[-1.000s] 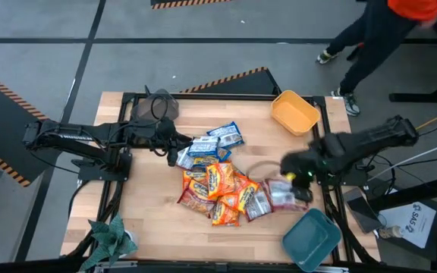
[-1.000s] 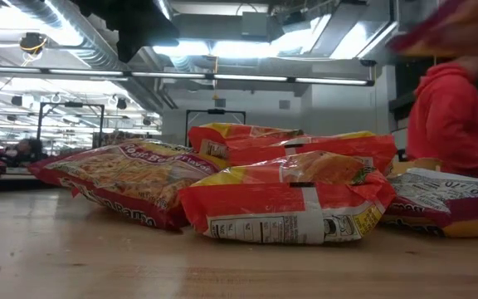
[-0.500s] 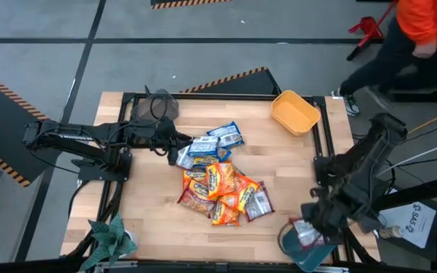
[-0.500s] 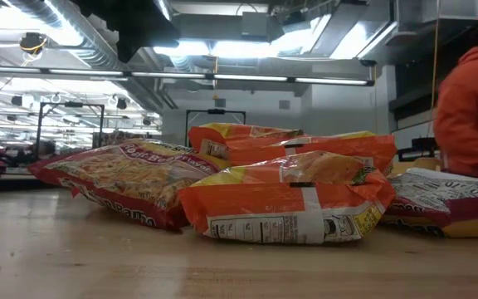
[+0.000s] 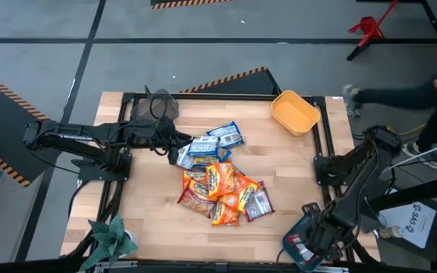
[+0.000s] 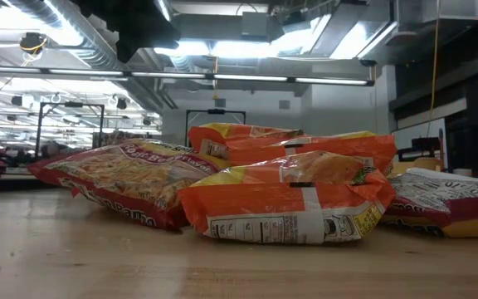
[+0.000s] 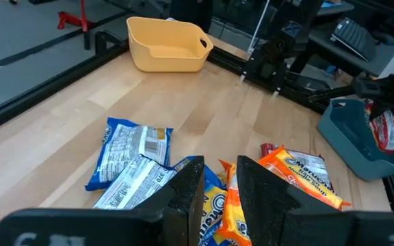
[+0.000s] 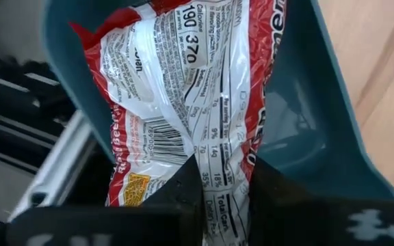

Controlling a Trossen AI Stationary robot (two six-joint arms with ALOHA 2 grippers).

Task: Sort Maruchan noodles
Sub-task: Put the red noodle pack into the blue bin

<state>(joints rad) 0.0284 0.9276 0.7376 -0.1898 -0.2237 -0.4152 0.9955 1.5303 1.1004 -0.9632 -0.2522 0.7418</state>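
Change: we see the right arm swung from beside the pile a second ago to the bench's near right corner; the silver-and-red packet it carried has left the pile's side and now hangs over the teal bin; the person in orange has moved off toward the right edge of the high view
Right tool (image 8: 217,188): closed on the silver-and-red packet (image 8: 183,96), pinching its lower edge; the packet hangs inside the teal bin (image 8: 313,137), nutrition panel toward the wrist camera; in the high view the tool (image 5: 309,244) sits right over the bin (image 5: 293,246)
Left tool (image 7: 217,198): we find its fingers close together with a narrow gap, nothing between them; it hovers at the pile's far left edge, well above the blue packets (image 7: 132,147); in the high view it (image 5: 177,144) stands beside them (image 5: 215,140)
Noodle pile: mid-bench in a loose heap; orange packets (image 5: 222,186) overlap one another, blue ones lie at the far side, a silver-grey one (image 5: 258,203) at the right edge; in the low view an orange packet (image 6: 289,208) lies in front, others stacked behind
Yellow bin (image 5: 294,112): far right corner of the bench (image 5: 150,205), well apart from the pile
Person (image 5: 431,91): at the right, beyond the bench
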